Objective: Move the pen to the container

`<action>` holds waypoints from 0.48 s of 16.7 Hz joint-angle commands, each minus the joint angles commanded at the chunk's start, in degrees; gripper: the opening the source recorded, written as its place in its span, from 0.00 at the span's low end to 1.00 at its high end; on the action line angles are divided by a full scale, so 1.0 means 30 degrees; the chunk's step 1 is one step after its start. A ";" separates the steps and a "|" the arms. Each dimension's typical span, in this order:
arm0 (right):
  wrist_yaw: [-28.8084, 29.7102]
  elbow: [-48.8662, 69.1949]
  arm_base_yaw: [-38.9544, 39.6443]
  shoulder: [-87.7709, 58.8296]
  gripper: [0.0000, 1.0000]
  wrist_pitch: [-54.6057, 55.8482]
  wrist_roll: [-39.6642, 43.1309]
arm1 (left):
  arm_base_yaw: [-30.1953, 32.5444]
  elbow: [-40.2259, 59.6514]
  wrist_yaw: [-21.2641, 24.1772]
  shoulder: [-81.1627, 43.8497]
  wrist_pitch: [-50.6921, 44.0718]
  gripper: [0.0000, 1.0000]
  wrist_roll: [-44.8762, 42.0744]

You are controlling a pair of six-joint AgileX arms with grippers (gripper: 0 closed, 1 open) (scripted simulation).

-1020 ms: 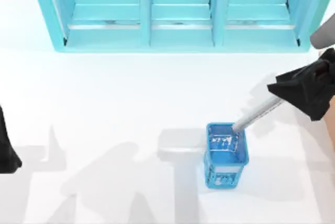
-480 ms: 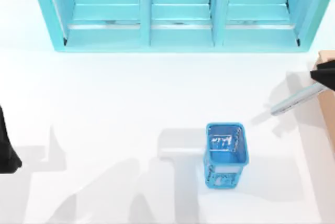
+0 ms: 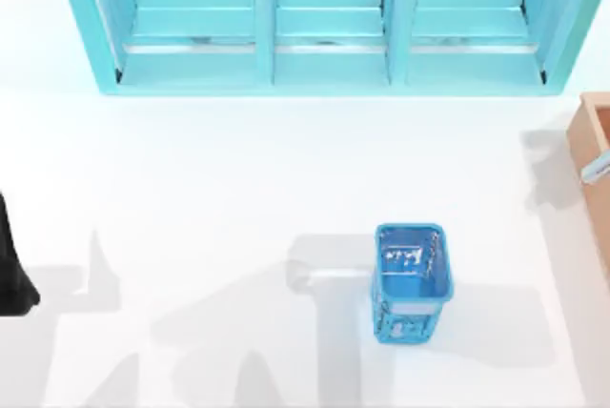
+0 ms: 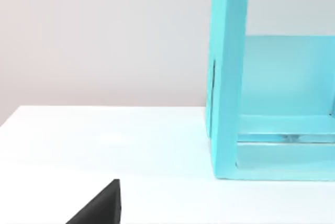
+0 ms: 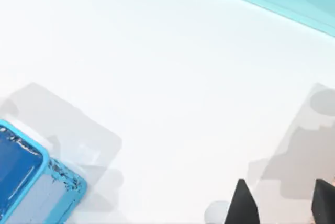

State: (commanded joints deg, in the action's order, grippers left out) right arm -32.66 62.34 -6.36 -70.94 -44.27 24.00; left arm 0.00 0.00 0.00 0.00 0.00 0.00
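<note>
The pen (image 3: 596, 170) shows as a short silver-grey end at the top view's right edge, slanting over the near wall of the tan container (image 3: 593, 127). The rest of the pen and most of the container lie beyond that edge. My right gripper (image 5: 281, 204) appears in the right wrist view as two dark fingertips a pen's width apart above the white table. It still carries the pen, though the grip itself is below the picture. My left arm (image 3: 11, 279) is parked at the table's left edge.
A small blue mesh basket (image 3: 410, 279) stands right of the table's middle, also in the right wrist view (image 5: 26, 182). A big turquoise shelf unit (image 3: 324, 22) spans the back edge.
My right gripper has carried the pen from above the blue basket to the right, out of the top view. Now only the pen's end shows, over the container. The left arm has not moved.
</note>
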 joint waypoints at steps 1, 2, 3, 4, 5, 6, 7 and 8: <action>0.0906 0.1054 -0.0634 -0.0388 0.00 -0.1341 0.0164 | 0.0000 0.0000 0.0000 0.0000 0.0000 1.00 0.0000; 0.1862 0.2072 -0.1263 -0.0754 0.00 -0.2687 0.0332 | 0.0000 0.0000 0.0000 0.0000 0.0000 1.00 0.0000; 0.2829 0.3022 -0.1862 -0.1096 0.00 -0.3923 0.0502 | 0.0000 0.0000 0.0000 0.0000 0.0000 1.00 0.0000; 0.3746 0.3886 -0.2410 -0.1405 0.00 -0.4968 0.0670 | 0.0000 0.0000 0.0000 0.0000 0.0000 1.00 0.0000; 0.4546 0.4636 -0.2888 -0.1672 0.00 -0.5812 0.0830 | 0.0000 0.0000 0.0000 0.0000 0.0000 1.00 0.0000; 0.5175 0.5243 -0.3276 -0.1892 0.00 -0.6454 0.0972 | 0.0000 0.0000 0.0000 0.0000 0.0000 1.00 0.0000; 0.5606 0.5669 -0.3553 -0.2053 0.00 -0.6893 0.1086 | 0.0000 0.0000 0.0000 0.0000 0.0000 1.00 0.0000; 0.5837 0.5897 -0.3706 -0.2143 0.00 -0.7127 0.1154 | 0.0000 0.0000 0.0000 0.0000 0.0000 1.00 0.0000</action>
State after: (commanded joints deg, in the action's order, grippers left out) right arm -15.15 80.03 -17.48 -77.37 -65.65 27.46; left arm 0.00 0.00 0.00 0.00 0.00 0.00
